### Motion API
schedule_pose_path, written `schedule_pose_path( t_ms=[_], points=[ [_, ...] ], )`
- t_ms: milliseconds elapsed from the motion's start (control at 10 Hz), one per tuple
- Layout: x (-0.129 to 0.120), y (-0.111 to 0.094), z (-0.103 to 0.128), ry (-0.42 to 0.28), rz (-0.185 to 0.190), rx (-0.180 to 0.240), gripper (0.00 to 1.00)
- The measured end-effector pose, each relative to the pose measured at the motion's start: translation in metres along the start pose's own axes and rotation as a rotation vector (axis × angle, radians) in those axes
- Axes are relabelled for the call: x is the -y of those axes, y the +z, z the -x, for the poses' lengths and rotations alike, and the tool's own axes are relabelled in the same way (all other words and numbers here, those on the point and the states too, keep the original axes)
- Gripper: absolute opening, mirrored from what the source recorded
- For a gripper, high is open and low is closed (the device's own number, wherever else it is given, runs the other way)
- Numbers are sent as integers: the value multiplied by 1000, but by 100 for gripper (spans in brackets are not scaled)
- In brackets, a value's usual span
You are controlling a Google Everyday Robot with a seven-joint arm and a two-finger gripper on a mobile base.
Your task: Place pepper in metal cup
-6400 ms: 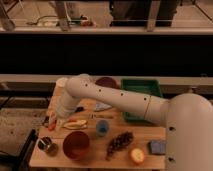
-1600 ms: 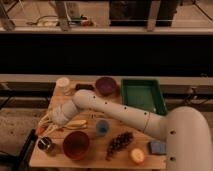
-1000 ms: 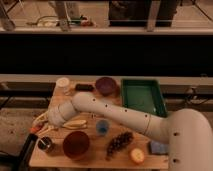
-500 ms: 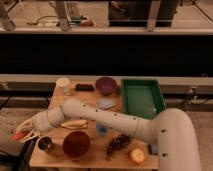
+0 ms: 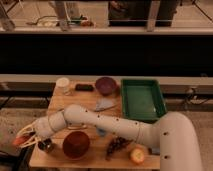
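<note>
My gripper (image 5: 23, 138) is at the left end of the white arm (image 5: 95, 122), just beyond the table's front-left corner. It is shut on the small red-orange pepper (image 5: 18, 141), which shows between the pale fingers. The metal cup (image 5: 47, 146), short and grey with a dark inside, stands on the table's front-left corner, just right of the gripper and slightly lower in the view. The pepper is held left of the cup, not over it.
An orange-brown bowl (image 5: 76, 144) stands right of the cup. Grapes (image 5: 117, 145) and an apple (image 5: 136, 156) lie at the front. A purple bowl (image 5: 106, 85), a white cup (image 5: 63, 85) and a green tray (image 5: 142, 99) stand at the back of the wooden table (image 5: 55, 102).
The gripper has carried the pepper from the table's left side outward to the front-left, past the table edge and next to the metal cup.
</note>
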Motion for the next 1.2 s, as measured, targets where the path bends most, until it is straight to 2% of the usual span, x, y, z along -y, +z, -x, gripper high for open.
schedule_pose_path(
  t_ms=[200,900,1200],
  points=[
    [-7,-3,-2,12,-11,1,1],
    [-11,-3,-27,22,-47,52,1],
    [-17,-10,-40,39,-70,49,1]
  ],
)
